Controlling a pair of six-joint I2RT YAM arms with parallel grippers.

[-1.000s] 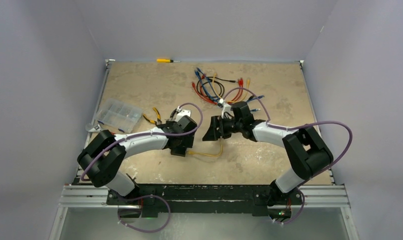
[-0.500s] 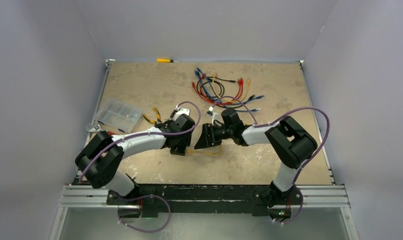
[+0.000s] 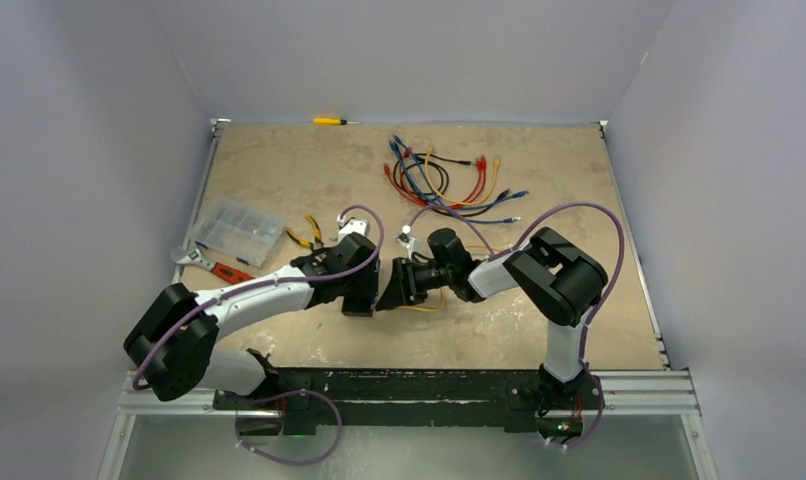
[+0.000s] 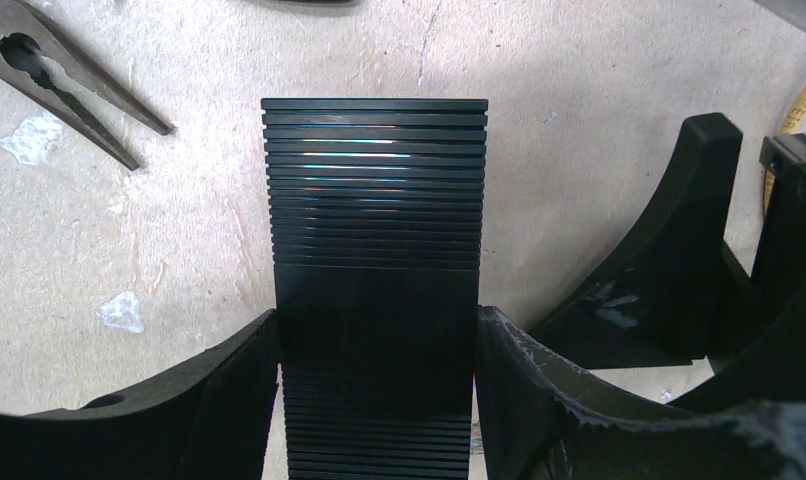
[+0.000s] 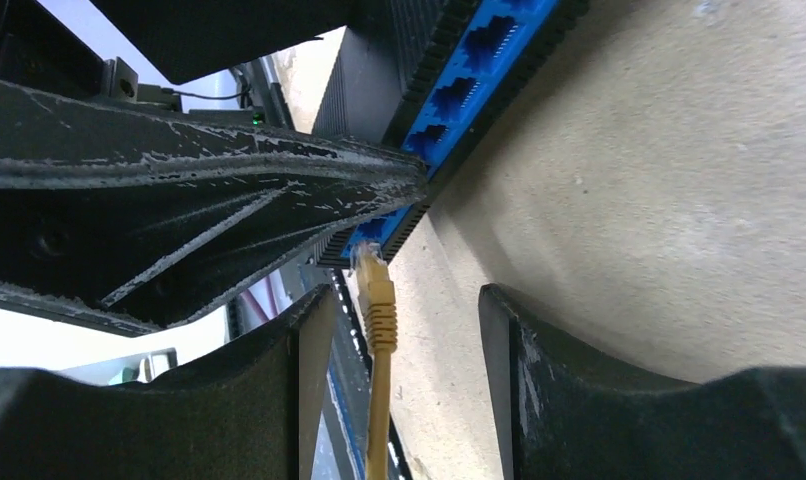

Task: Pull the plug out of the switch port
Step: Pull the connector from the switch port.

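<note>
Closer together now, left gripper [image 4: 379,320] squeezing the flat, ribbed black switch [image 4: 374,190], right gripper [image 5: 407,300] half open around the yellow plug [image 5: 377,290], not touching it, blue sockets [image 5: 479,45]

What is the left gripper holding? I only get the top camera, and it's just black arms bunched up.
Observer: On its wrist camera, the left gripper is clamped on the switch, a ribbed black box.
Operator: Is the plug in it?
Observer: Yes; the right wrist camera shows the yellow plug in the blue socket row.
Operator: Did the right gripper grab it?
Observer: No; its fingers stand either side of the cable, gaps showing.
</note>
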